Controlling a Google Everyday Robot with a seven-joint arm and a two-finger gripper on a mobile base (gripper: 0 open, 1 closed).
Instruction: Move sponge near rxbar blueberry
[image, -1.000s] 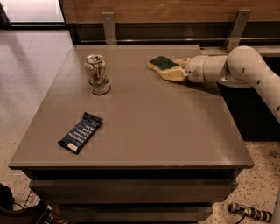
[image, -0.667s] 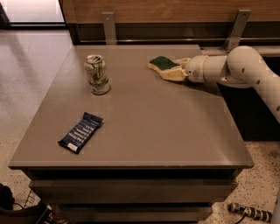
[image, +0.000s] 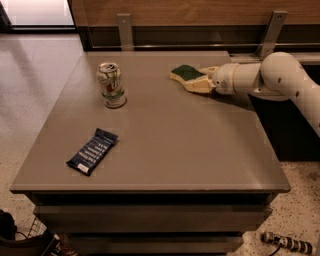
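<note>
Sponge (image: 184, 73) noted at the far right part of the table (image: 190, 145), lying flat with its dark green face up and its pale yellow body underneath.

Table: grey, square-topped and broad. It stands on a speckled floor (image: 35, 95) with a wood-panelled wall behind it.

Arm (image: 280, 75): white, entering from the right edge. It reaches leftward, low over the far right corner of the table.

Can (image: 112, 85): white and green, upright at far left-centre. It is well apart from the sponge and beyond the bar.

Bar (image: 93, 150): dark blue wrapper with white text lines and a pale end nearest the front edge. It lies flat and skewed at the near left, well apart from the sponge and diagonally across the tabletop from it.

Gripper (image: 194, 77): cream-coloured, at the sponge's right end. One finger (image: 209, 69) sits on the far side and the other along the near side. The claw is narrow and closed in against the sponge, which rests on the tabletop.
</note>
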